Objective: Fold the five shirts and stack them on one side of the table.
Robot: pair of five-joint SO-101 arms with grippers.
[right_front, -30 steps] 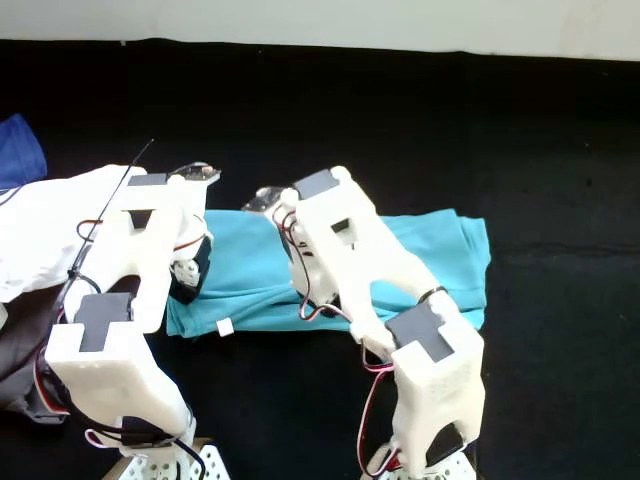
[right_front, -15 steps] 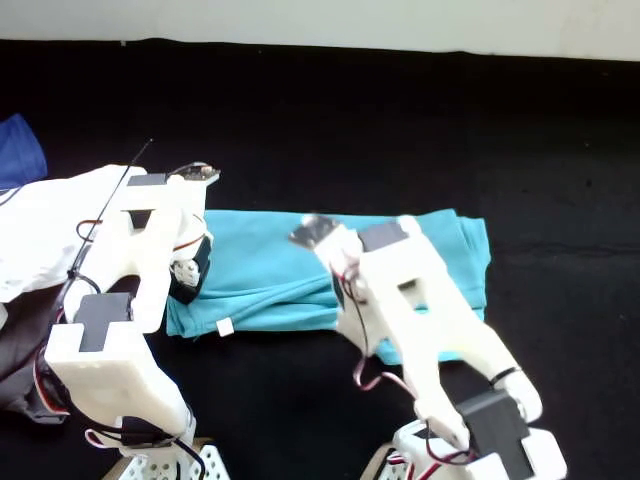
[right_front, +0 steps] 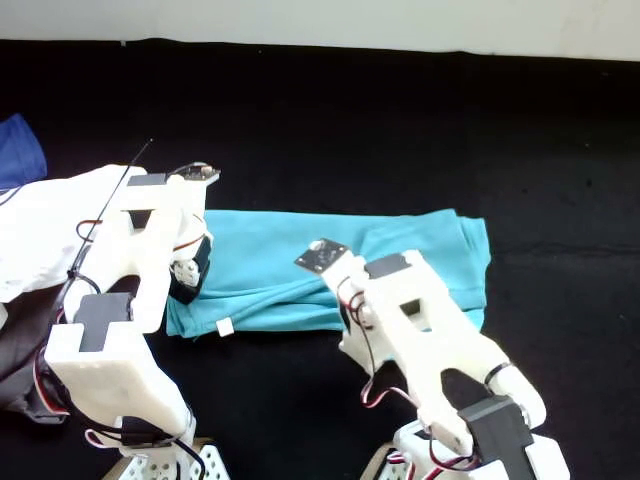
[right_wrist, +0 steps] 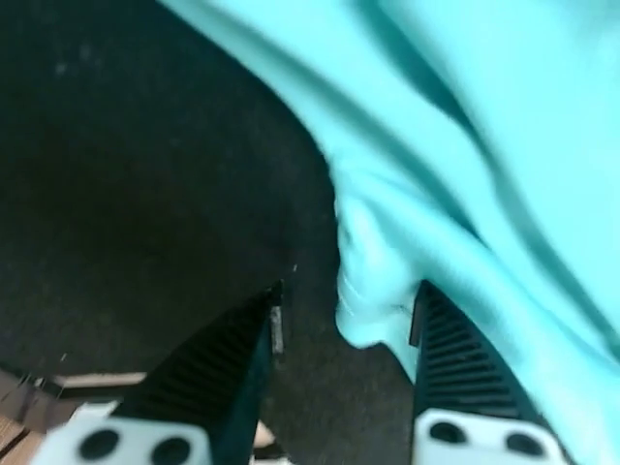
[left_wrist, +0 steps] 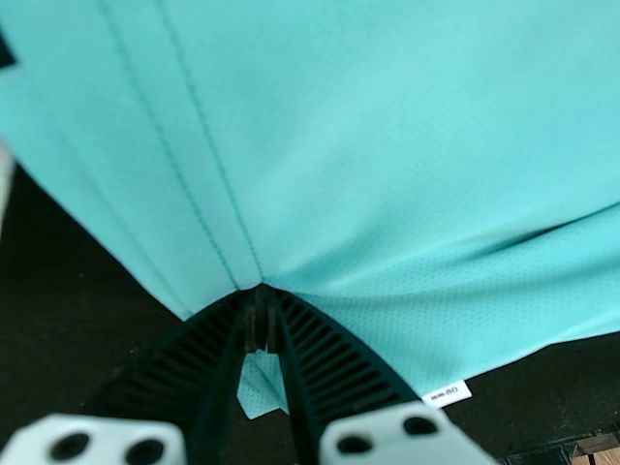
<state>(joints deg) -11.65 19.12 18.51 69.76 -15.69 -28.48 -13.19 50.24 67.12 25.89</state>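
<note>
With the left gripper's fingers clenched on the hemmed end of the turquoise knit shirt lying on the black bench, seat the right gripper's released fingers astride its bunched near edge before closing.

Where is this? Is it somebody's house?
Likely a robot lab or workshop: the left arm and right arm stand at a black table, with a teal shirt spread out and more shirts heaped beside it.
</note>
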